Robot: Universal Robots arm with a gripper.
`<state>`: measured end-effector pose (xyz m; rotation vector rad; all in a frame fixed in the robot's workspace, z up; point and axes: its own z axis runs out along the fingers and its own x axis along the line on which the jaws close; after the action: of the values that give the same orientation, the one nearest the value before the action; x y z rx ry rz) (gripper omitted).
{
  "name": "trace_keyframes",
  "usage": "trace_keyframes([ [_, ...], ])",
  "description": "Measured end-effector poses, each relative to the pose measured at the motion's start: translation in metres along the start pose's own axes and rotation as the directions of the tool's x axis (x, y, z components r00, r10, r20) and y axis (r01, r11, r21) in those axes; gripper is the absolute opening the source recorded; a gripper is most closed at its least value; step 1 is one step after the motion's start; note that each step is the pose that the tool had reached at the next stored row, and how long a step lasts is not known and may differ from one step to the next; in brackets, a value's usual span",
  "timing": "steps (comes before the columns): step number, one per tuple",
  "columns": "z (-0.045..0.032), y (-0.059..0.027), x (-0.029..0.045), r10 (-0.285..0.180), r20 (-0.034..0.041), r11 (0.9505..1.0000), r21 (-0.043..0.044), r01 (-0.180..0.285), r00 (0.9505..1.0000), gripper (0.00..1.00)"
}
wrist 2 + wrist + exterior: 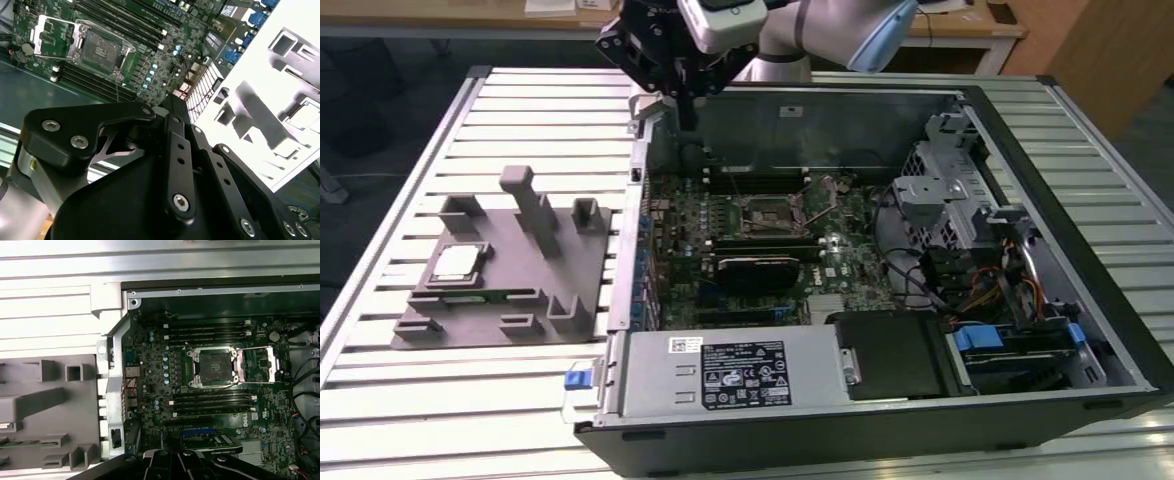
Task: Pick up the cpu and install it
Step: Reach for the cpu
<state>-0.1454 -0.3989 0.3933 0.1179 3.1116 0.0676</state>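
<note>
— What is the work sitting on?
— A table [400,400] of pale ribbed metal slats. An open case [854,445] lies on its side on it. A grey holder [480,325] sits just beside the case, on the exterior view's left.

— And the room round it?
— A wooden desk [454,12] stands behind the table. There is a wood panel [1107,60] at the exterior view's right, and dark floor [414,55] shows past the table's far edge.

— Where is the cpu [458,262]?
— Flat on the holder, silver side up, near the holder's left edge in the exterior view.

— The gripper [683,122]?
— It hangs over the case's far rim, at the corner nearest the holder, pointing down. Its fingers [682,108] are pressed together, closed on themselves. It is well apart from the cpu.

— And the socket [215,367]?
— In the middle of the green board [150,390], between two banks of dark slots [210,330]. In the first wrist view its metal bracket [257,365] is swung open to one side.
</note>
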Motion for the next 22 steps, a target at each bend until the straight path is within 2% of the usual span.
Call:
trace_keyframes([
  [22, -0.0006, -0.0016, 0.0217, 0.0, 0.0009, 1.0, -0.0002, 0.0, 1.0, 0.11],
])
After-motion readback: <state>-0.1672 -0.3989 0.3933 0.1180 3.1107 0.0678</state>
